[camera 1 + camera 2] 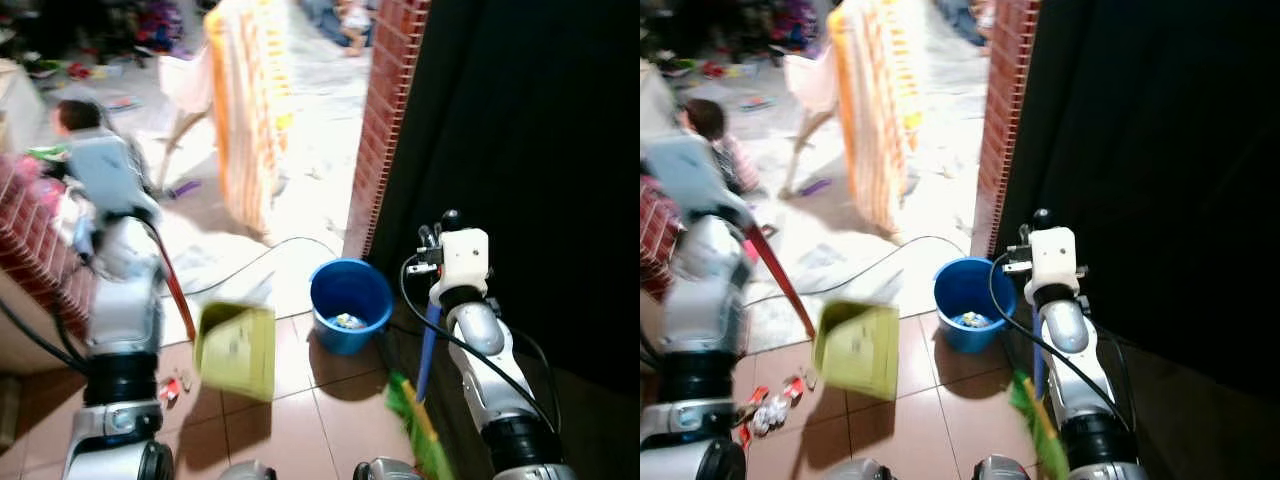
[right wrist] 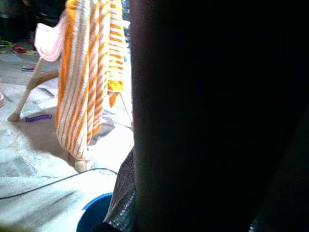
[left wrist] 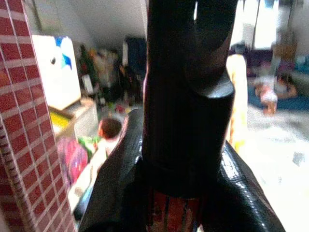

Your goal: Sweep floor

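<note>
My left gripper (image 1: 138, 216) is raised at the left, shut on the red handle (image 1: 176, 288) of a yellow-green dustpan (image 1: 238, 350) that hangs tilted above the tiles. In the left wrist view the black fingers (image 3: 116, 186) clasp that handle's dark top (image 3: 186, 96). On the right, my right gripper (image 1: 437, 240) is shut on a broom's blue handle (image 1: 427, 350); its green bristles (image 1: 420, 425) reach the floor beside my right arm. A blue bucket (image 1: 350, 300) with some litter inside stands between dustpan and broom. Small wrappers (image 1: 170, 388) lie on the tiles below the dustpan.
A red brick pillar (image 1: 390, 110) and a black wall (image 1: 530, 150) close off the right. An orange-striped cloth (image 1: 250, 100) hangs over a child's high chair ahead. A cable (image 1: 270, 250) crosses the pale floor. A person (image 1: 75, 118) sits at the far left by a tall brick wall (image 1: 35, 250).
</note>
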